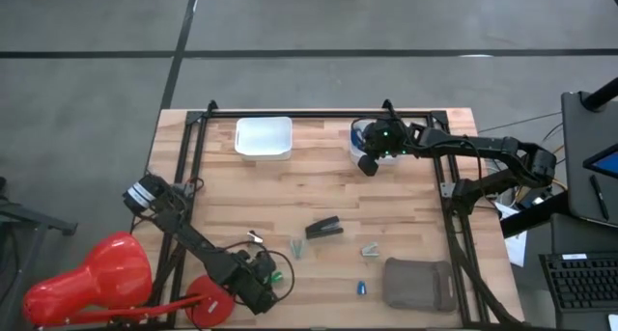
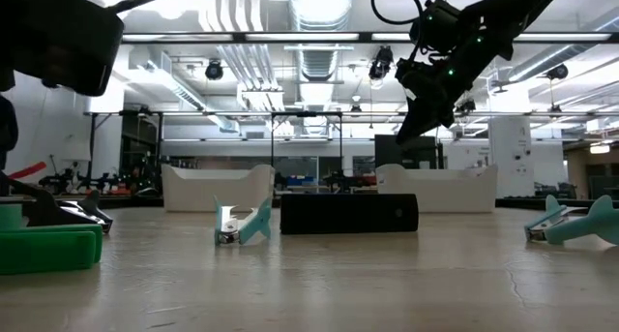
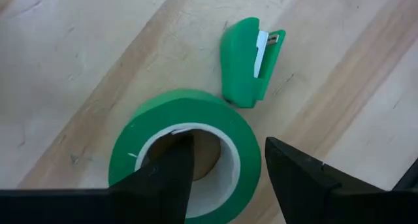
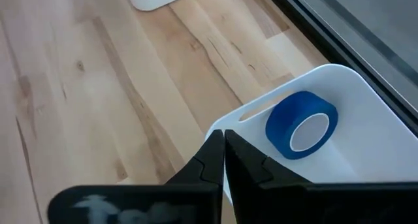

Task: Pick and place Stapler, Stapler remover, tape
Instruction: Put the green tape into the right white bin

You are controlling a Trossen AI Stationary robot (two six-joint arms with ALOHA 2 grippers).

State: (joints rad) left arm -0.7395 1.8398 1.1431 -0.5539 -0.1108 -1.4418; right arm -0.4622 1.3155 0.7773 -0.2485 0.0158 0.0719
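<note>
**Left gripper straddling the green tape roll**

Start nearest your own left arm: the left gripper sits low at the near left part of the table, its jaws parted, one finger dropped inside the core of the green tape roll and the other outside the ring's wall; the roll lies flat on the wood with its hole facing up, directly under the gripper, so the wall of the ring stands between the fingers; you cannot yet call it gripped, since a gap shows at the outer finger. Just beyond the roll, near it but apart, lies a small green stapler; keep clear of it when you lift.

Farther out, toward the middle of the table, the black stapler rests on its side, its long axis running roughly left to right with a slight tilt; both arms are well apart from it, though your left is the nearer by a little.

Farthest away, the right gripper hovers closed and empty above the near rim of the white bin; a blue tape roll already lies inside that bin.
</note>
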